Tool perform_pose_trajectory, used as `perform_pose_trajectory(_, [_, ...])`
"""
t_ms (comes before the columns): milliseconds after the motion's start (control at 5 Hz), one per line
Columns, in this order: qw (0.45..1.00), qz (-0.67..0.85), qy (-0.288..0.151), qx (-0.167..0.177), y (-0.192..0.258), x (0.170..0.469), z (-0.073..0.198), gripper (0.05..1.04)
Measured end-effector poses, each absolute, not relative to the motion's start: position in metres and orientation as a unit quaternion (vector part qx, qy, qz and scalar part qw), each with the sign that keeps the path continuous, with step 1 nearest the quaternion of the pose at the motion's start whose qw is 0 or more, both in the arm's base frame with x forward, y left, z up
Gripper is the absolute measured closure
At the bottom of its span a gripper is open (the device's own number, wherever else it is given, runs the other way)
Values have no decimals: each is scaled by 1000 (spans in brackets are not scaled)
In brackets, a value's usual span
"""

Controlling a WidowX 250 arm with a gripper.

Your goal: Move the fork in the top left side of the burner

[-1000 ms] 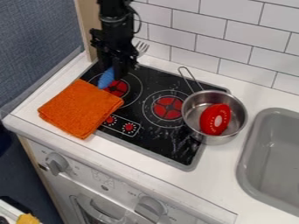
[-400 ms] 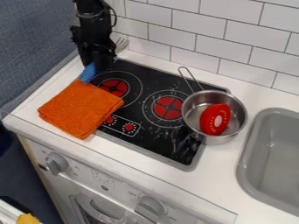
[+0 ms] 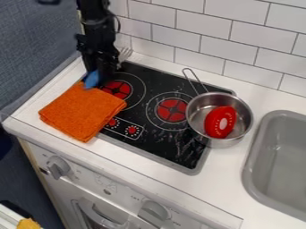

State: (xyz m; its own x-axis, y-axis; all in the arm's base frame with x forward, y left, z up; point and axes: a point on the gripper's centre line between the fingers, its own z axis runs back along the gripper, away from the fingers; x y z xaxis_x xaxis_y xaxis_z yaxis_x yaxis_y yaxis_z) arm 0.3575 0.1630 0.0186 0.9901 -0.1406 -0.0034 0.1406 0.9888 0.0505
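Observation:
The black gripper (image 3: 100, 75) hangs low over the top left corner of the black burner plate (image 3: 156, 82), just behind the orange cloth. It is shut on the fork (image 3: 92, 79), whose blue handle sticks out at the front left, close to the cloth's back edge. The silver tines show behind the gripper, pointing up and right toward the tiled wall. The middle of the fork is hidden by the gripper. I cannot tell whether the fork touches the burner plate.
An orange folded cloth (image 3: 82, 111) covers the burner's left edge. On the right side of the burner stands a metal pot (image 3: 240, 107) holding a red toy piece (image 3: 220, 122), its handle pointing to the back. Farther right is a grey sink (image 3: 281, 156). Tiled wall behind.
The gripper has moved left with the fork, from above the back left ring to the burner's top left corner. Most recently it has come down slightly. Cloth and pot are unmoved.

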Motion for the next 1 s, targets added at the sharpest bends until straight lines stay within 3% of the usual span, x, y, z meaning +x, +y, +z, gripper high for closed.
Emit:
perform_pose_trajectory(200, [997, -74, 2, 19, 162, 360, 16, 303])
perform_pose_trajectory(400, [997, -75, 3, 17, 161, 360, 15, 85])
perform_pose_trajectory(600, [997, -79, 2, 23, 157, 353, 16, 81])
perform_pose_trajectory(800, [994, -87, -28, 55, 147, 349, 52, 84])
perform_pose_trajectory(1000, [995, -77, -29, 50, 140, 340, 70, 84])
